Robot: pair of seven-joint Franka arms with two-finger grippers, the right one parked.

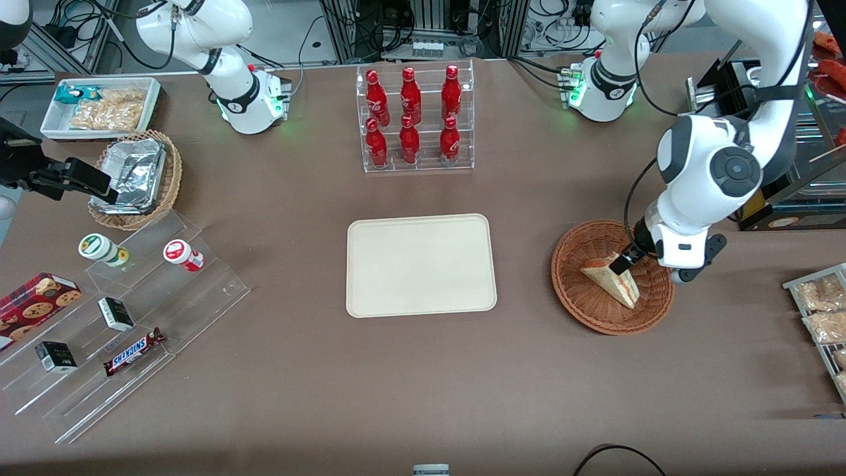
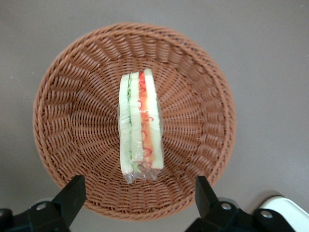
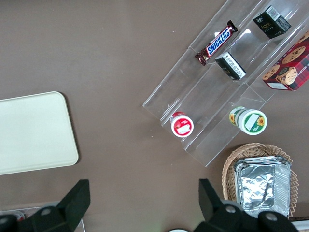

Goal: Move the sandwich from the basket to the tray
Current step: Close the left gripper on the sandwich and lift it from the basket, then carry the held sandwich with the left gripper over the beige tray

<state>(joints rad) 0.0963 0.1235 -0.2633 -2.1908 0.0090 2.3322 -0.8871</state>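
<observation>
The sandwich [image 1: 613, 279] is a wrapped triangular wedge lying in the round reddish-brown wicker basket [image 1: 576, 263]. In the left wrist view its green and red-orange filling layers [image 2: 140, 121] face the camera at the middle of the basket [image 2: 72, 121]. My left gripper [image 1: 624, 262] hangs over the basket, above the end of the sandwich that is farther from the front camera. Its fingers [image 2: 72, 195] stand wide apart over the basket rim and hold nothing. The cream-beige tray [image 1: 421, 264] lies flat mid-table, beside the basket toward the parked arm's end, with nothing on it.
A clear rack of red bottles [image 1: 415, 119] stands farther from the front camera than the tray. A stepped acrylic shelf with snacks [image 1: 119, 311], a tan basket of foil trays [image 1: 135, 178] and a white bin [image 1: 99, 106] lie toward the parked arm's end. Snack packets [image 1: 819, 311] lie at the working arm's end.
</observation>
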